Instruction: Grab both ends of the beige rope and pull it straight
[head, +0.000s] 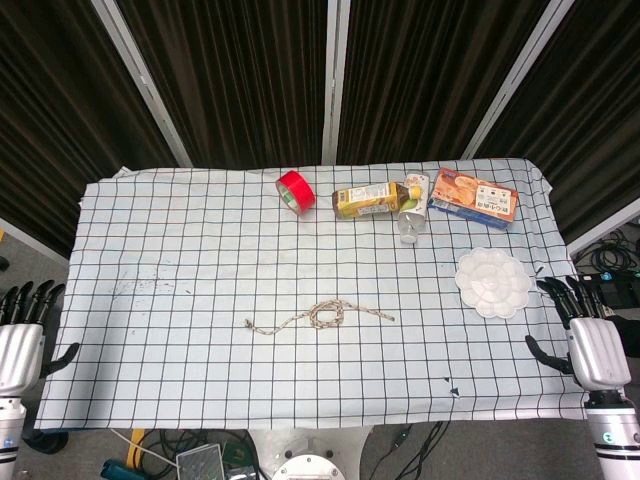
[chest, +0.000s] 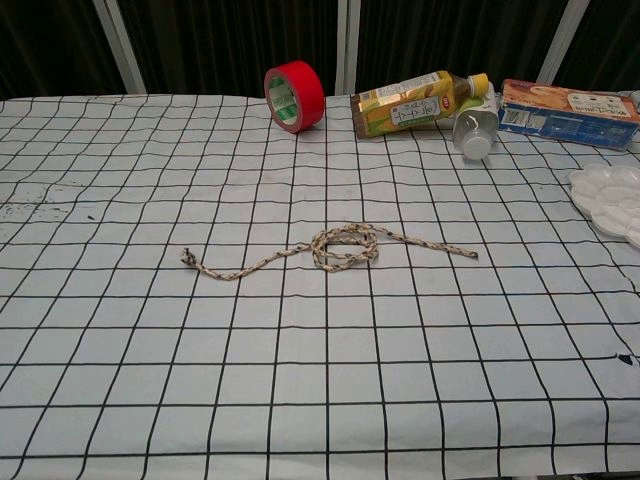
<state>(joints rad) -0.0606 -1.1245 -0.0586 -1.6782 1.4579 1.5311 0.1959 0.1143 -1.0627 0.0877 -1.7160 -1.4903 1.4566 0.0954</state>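
Centrally, the rope lies on the gridded cloth, a loose loop in its middle and both ends trailing out flat, left and right. Neither hand touches it. Only the head view shows the hands: the left hand sits off the cloth's left edge and the right hand off the right edge, each empty with fingers spread upward, both well apart from the rope. The chest view shows no hands.

Along the far edge a red tape roll stands on its rim, beside a bottle lying on its side, a clear bottle and a box. A white palette lies near the right edge; the chest view cuts it off. Labels carry writing too small to read.
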